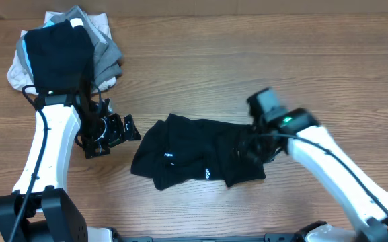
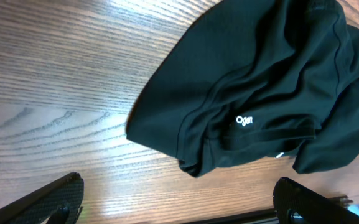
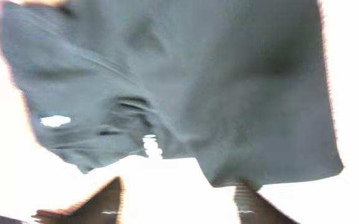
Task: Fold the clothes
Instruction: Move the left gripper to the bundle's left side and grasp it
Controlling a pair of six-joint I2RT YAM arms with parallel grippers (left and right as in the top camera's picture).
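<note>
Black soft shirt (image 1: 194, 151) is seen crumpled on the wooden desk (image 1: 261, 67), between the two tools. The left tool (image 2: 179, 182) is opened wide and nothing is gripped; the shirt is found just ahead of it. The right tool (image 3: 178, 183) is opened too, empty, with the shirt spread just beyond its fingertips.

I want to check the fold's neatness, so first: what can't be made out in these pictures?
Overhead: lettering on the shirt is too small to read; the right arm covers its right end.
Left wrist: the shirt runs off the top and right edges.
Right wrist: glare and blur wash out the table and lettering.
</note>
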